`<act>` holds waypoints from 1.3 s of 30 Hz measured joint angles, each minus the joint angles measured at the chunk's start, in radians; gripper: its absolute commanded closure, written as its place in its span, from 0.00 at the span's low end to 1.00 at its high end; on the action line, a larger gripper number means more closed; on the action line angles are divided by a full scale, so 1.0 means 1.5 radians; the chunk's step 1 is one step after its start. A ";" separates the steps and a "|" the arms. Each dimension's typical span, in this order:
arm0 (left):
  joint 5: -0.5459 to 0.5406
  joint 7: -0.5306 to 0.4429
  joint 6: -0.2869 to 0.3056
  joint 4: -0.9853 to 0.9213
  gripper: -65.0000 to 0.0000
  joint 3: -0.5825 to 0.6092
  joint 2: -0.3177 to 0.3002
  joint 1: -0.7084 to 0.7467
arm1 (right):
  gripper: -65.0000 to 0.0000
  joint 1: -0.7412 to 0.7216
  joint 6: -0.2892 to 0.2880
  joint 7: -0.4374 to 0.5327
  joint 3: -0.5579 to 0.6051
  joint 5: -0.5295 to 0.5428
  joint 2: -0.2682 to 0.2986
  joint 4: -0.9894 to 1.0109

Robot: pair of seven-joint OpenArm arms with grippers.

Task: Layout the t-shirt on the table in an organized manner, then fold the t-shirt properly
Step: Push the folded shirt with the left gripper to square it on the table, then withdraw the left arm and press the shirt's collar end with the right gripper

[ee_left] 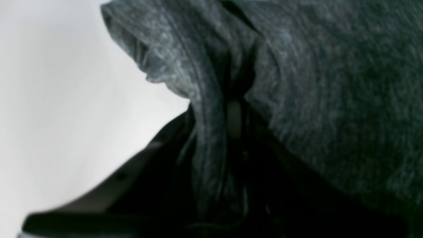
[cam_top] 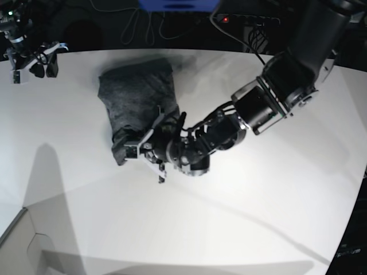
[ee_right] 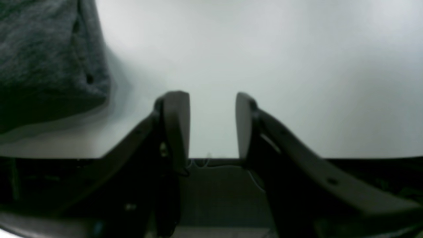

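L gripper (cam_top: 139, 150) clamped on near edge of bunched heathered charcoal-grey jersey t-shirt (cam_top: 135, 100), lying on smooth white table (cam_top: 258, 200). R gripper (ee_right: 212, 124) jaws apart, empty, over the table's far corner.

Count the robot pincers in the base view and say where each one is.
2. The left pincer is closed on the near end of the t-shirt. The right pincer is open, over the table's far corner.
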State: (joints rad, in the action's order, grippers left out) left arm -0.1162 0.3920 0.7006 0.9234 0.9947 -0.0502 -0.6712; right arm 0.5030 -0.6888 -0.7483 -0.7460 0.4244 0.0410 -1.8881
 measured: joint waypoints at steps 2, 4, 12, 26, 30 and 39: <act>0.000 0.000 0.000 0.000 0.76 0.000 0.000 0.000 | 0.64 0.002 0.000 0.000 0.000 0.000 0.000 0.000; 0.001 0.000 0.000 0.002 0.64 0.000 -0.001 0.000 | 0.64 0.002 0.000 0.000 0.000 0.000 0.000 0.000; 0.001 0.003 0.006 0.002 0.47 -0.082 -0.001 0.004 | 0.64 0.003 0.000 0.001 0.000 0.000 0.000 0.000; -0.003 0.008 0.002 0.011 0.47 -0.380 -0.027 0.020 | 0.64 -0.001 0.001 0.001 0.004 0.000 0.000 0.000; 0.001 0.013 -0.006 0.052 0.47 -0.575 -0.080 0.100 | 0.64 -0.012 -0.002 0.001 0.005 0.000 -0.002 -0.003; 0.002 0.204 -0.007 0.227 0.47 -0.980 -0.147 0.311 | 0.65 -0.061 -0.001 0.003 0.052 -0.003 0.000 -0.001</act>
State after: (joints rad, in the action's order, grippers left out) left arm -0.1135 0.6987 0.6903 1.2633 -0.4759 -0.2707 -0.2050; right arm 0.4110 -0.6907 -0.7444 -0.6674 0.4206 0.0414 -1.8889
